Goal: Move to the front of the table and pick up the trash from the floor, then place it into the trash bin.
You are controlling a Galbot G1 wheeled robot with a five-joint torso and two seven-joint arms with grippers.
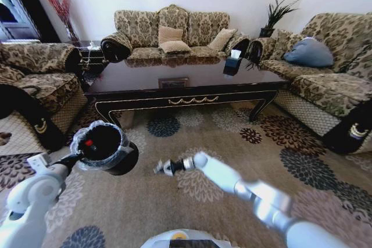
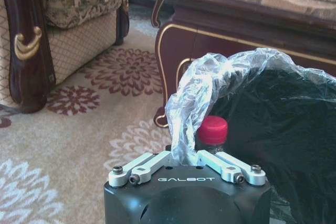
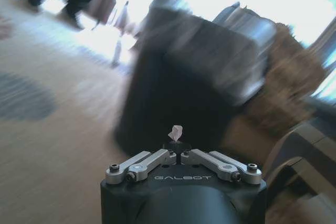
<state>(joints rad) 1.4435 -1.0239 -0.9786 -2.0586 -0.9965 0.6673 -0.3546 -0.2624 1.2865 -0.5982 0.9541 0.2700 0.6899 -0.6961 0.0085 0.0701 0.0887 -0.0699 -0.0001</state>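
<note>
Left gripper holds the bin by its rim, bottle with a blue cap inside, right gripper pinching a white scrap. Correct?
One error: the bottle cap is red, as the left wrist view shows. Otherwise right: the left gripper holds the bin by its lined rim, and the right gripper pinches a white scrap.

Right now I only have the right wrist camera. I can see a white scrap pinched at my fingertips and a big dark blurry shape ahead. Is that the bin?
Observer: Yes. In the head view it is the black trash bin, held by the left gripper just to the left of the right gripper.
Operator: Anything in it yet?
Observer: A clear bottle with a red cap stands inside, seen from the left wrist.
Operator: How is the left one holding it?
Observer: Its jaws are shut on the plastic liner at the bin's rim.
Operator: Where's the table?
Observer: The coffee table stands beyond both arms, in front of the sofa.
</note>
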